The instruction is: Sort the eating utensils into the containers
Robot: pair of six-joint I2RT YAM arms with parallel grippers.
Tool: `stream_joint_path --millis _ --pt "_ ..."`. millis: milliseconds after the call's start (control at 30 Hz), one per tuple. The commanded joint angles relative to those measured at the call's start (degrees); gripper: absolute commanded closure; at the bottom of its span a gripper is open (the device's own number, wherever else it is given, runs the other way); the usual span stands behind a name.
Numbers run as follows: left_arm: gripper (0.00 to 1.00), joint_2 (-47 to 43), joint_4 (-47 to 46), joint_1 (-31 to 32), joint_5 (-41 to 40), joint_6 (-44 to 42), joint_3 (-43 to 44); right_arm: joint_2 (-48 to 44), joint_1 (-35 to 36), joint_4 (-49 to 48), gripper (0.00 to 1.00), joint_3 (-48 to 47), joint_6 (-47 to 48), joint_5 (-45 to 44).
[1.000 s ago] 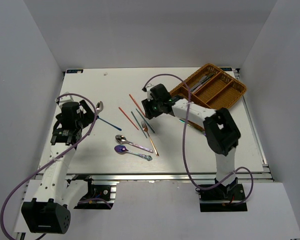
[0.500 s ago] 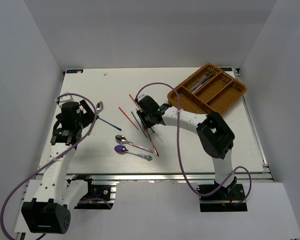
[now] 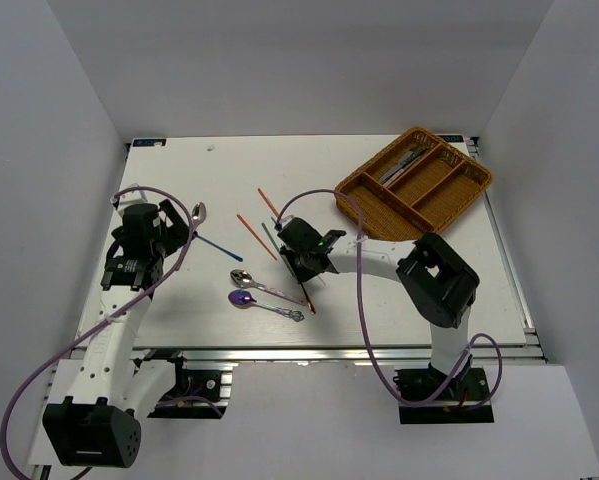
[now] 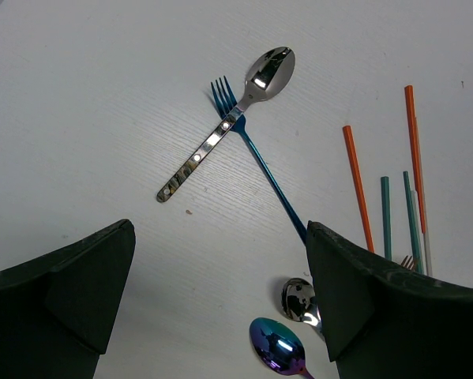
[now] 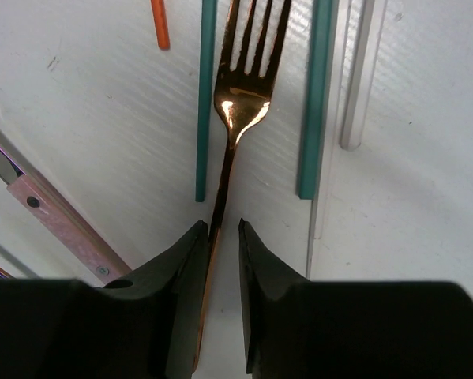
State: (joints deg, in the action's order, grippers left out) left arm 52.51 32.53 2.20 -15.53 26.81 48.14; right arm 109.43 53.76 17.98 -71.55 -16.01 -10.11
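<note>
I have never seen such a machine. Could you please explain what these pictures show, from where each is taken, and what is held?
Two robot arms, the left arm and the right arm, are bolted to a white table. One picture looks down from above; the other two come from a camera on each wrist, so the black shapes there are fingers. On the table lie a silver spoon, a blue fork and thin chopsticks; a woven tray stands far right. The left gripper is wide open, empty. The right gripper straddles the handle of a copper fork, not yet clamped.
</note>
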Motion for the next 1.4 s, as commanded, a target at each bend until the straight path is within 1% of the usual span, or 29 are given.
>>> stream_joint_path --millis 0,167,300,367,400,467,500,533,667,867,967,1067,1133,1167,1200,1267,1300,1367 --pt "0.02 -0.92 -0.63 0.09 0.76 -0.44 -0.15 0.52 0.91 0.39 0.72 0.88 -1.3 0.01" --pt "0.02 -1.01 -0.72 0.09 0.85 -0.44 -0.15 -1.58 1.79 -0.49 0.74 2.38 -2.45 -1.76" --pt "0.02 -0.92 -0.72 0.09 0.94 -0.44 -0.15 0.43 2.14 1.53 0.76 1.06 -2.27 -2.72" --pt "0.02 -1.09 -0.72 0.09 0.94 -0.44 -0.24 1.4 2.14 2.06 0.79 1.23 -2.62 -3.68" --pt "0.02 -1.1 -0.72 0.09 0.85 -0.44 -0.24 2.19 2.14 2.76 0.84 1.41 -3.32 -4.39" --pt "0.02 -1.01 -0.72 0.09 1.03 -0.44 -0.24 2.63 2.14 3.29 0.88 1.94 -3.85 -5.88" --pt "0.02 -1.01 -0.72 0.09 1.29 -0.44 -0.24 2.46 2.14 3.38 0.99 2.72 -4.29 -6.15" --pt "0.02 -0.83 -0.72 0.09 1.38 -0.44 -0.33 2.02 2.14 3.21 1.0 3.25 -4.99 -6.15" --pt "0.02 -0.83 -0.89 0.09 1.64 -0.53 -0.24 -1.14 2.05 0.75 1.0 5.54 -6.22 -7.37" --pt "0.02 -0.74 -0.89 0.09 1.64 -0.53 -0.33 -4.39 0.47 2.76 1.0 0.98 -5.7 -11.68" --pt "0.02 -0.66 -0.98 0.18 1.73 -0.53 -0.41 -7.2 -1.19 2.94 1.0 -1.66 -4.65 -12.13" --pt "0.02 -0.57 -0.98 0.18 1.99 -0.53 -0.42 -10.98 -4.61 3.11 1.0 -4.29 -2.1 -9.15" --pt "0.02 -0.65 -0.98 0.09 1.99 -0.62 -0.33 -12.04 -10.05 3.2 1.0 -5.35 -0.61 -6.6" --pt "0.02 -0.74 -0.98 0.18 1.99 -0.53 -0.33 -12.3 -12.16 3.2 1.0 -6.31 -0.34 -3.63" --pt "0.02 -0.83 -1.07 0.09 1.99 -0.62 -0.41 -12.66 -16.62 2.94 1.0 -6.76 -0.25 -1.78" --pt "0.02 -1.18 -1.16 0.18 1.99 -0.62 -0.42 -12.49 -21.04 1.45 1.0 -7.98 0.1 3.13" --pt "0.02 -1.18 -1.16 0.09 2.08 -0.62 -0.42 -12.14 -25.41 -0.03 1.0 -8.69 -0.25 4.3" --pt "0.02 -1.01 -1.16 0.09 2.17 -0.62 -0.42 -11.09 -30.18 -3.02 1.0 -9.83 -3.31 5.54"
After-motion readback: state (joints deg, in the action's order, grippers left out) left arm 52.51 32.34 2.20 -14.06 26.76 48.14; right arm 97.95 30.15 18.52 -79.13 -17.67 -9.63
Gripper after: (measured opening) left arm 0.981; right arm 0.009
